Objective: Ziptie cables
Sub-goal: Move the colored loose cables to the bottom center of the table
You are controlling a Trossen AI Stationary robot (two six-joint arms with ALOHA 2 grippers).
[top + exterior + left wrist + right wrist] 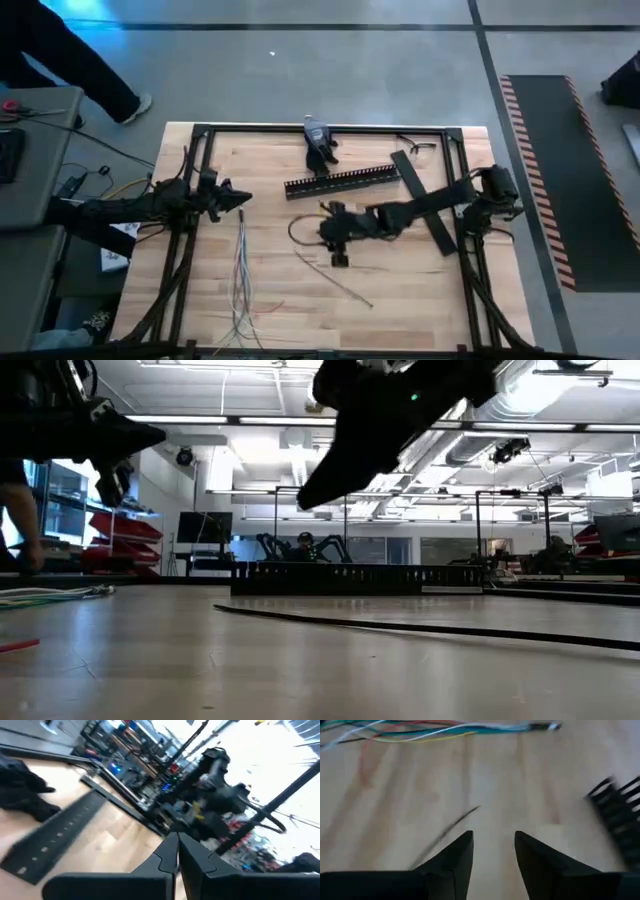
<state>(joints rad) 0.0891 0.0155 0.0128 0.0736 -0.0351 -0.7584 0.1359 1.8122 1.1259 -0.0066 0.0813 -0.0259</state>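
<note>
The cables (240, 275) lie as a loose bundle of thin pale and coloured wires on the table's left half, running toward the near edge; they also show in the right wrist view (445, 730) and the low view (55, 595). My left gripper (243, 198) hangs shut just beyond their far end, raised off the wood (140, 435), its fingers closed together (177, 842). My right gripper (332, 240) stands open mid-table (492, 845), above the wood and pointing toward the cables. A thin dark strip (452, 825) lies on the wood just ahead of its fingers, untouched.
A black comb-edged duct (345, 182) lies behind the right gripper, a flat black lid strip (425, 200) crosses under the right arm. A dark tool (318, 140) sits at the far edge. A black wire loop (300, 228) lies beside the right gripper. The thin strip (335, 278) runs toward the near right.
</note>
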